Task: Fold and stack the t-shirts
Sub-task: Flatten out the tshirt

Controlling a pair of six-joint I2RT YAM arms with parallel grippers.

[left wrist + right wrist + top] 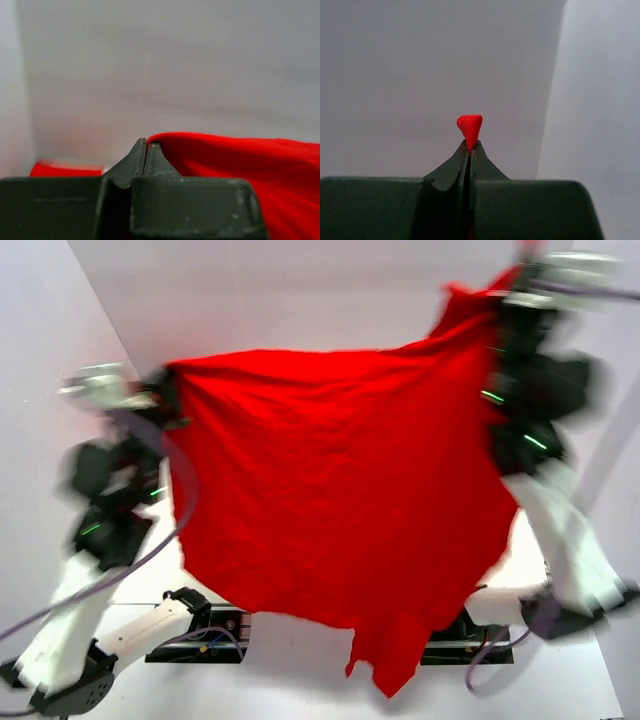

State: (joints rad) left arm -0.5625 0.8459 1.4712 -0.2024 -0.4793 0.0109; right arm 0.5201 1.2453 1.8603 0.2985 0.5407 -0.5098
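A bright red t-shirt [340, 510] hangs spread wide in the air between my two arms and hides most of the table in the top view. My left gripper [162, 390] is shut on its upper left corner. In the left wrist view the jaws [146, 145] are pressed together, with the red cloth [240, 160] running off to the right. My right gripper [512, 288] holds the upper right corner higher up. In the right wrist view it [469, 146] is shut, with a small tip of red cloth [470, 126] poking out above the fingertips. Both arms look blurred.
White walls enclose the white table [300, 680] on the left, back and right. The arm bases [200, 625] sit at the near edge, under the shirt's hanging lower edge. A low strip of red [65, 169] shows at the left of the left wrist view; I cannot tell what it belongs to.
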